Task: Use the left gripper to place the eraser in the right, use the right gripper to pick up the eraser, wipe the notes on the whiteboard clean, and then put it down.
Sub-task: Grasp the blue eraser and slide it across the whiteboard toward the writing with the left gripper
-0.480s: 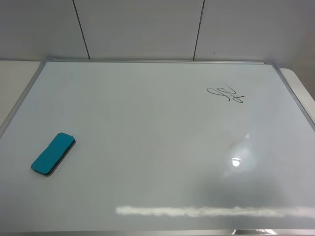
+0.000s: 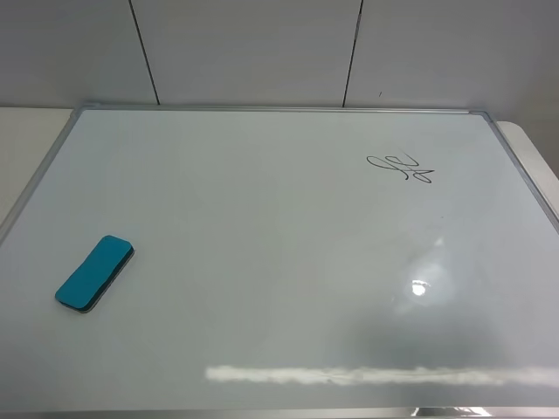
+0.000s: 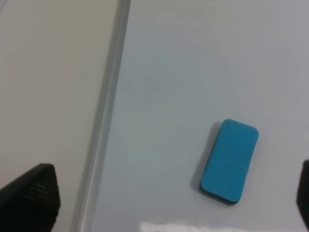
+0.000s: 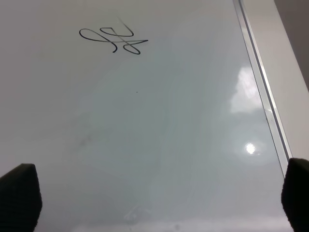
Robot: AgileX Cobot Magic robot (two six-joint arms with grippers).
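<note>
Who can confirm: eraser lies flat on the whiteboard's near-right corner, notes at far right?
Wrong on one point: the eraser lies flat at the near-left of the whiteboard, not near-right. The exterior high view shows it. The notes are at far right.

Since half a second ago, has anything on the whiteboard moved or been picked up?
Nothing has visibly changed. The eraser lies in the same spot at the near left of the whiteboard, untouched, and the notes remain unwiped at the far right.
</note>
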